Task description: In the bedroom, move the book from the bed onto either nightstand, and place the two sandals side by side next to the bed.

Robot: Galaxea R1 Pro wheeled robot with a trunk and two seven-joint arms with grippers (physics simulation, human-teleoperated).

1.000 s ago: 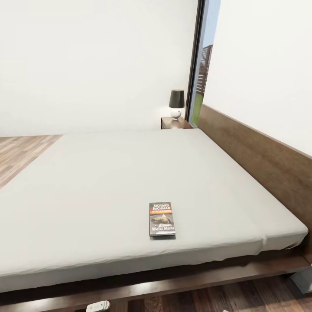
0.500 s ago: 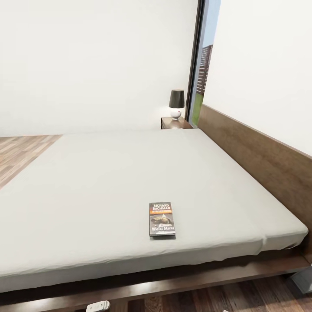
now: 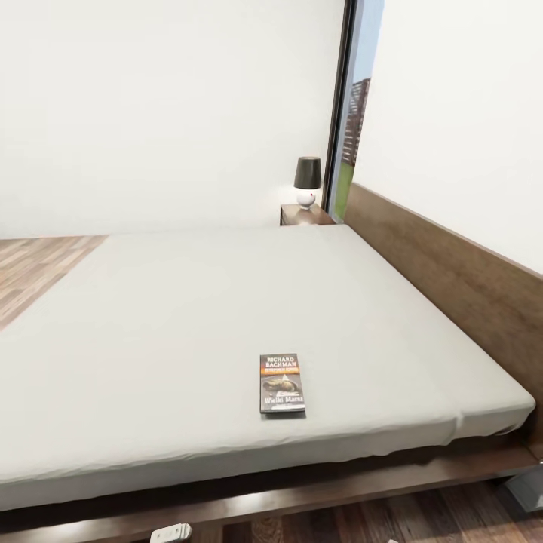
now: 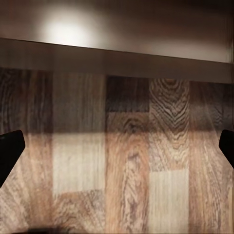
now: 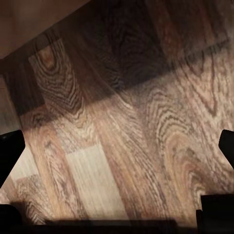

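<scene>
Both your grippers hang wide open and empty over the floor (image 4: 126, 161) — lift one up, reach the book (image 3: 282, 382) on the bed (image 3: 188, 317), and pinch its near edge gently.

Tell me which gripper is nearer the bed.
Left, probably. The left gripper points at floor with the bed frame spanning just ahead; the right gripper is over floor too, the frame cutting one corner of its view.

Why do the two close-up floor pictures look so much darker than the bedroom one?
Head view: even, bright light on the bed, with the book sharp. Left wrist view: floor dim and soft, with a blurred glare patch on the bed frame. Right wrist view: a shadow band crosses the planks.
</scene>
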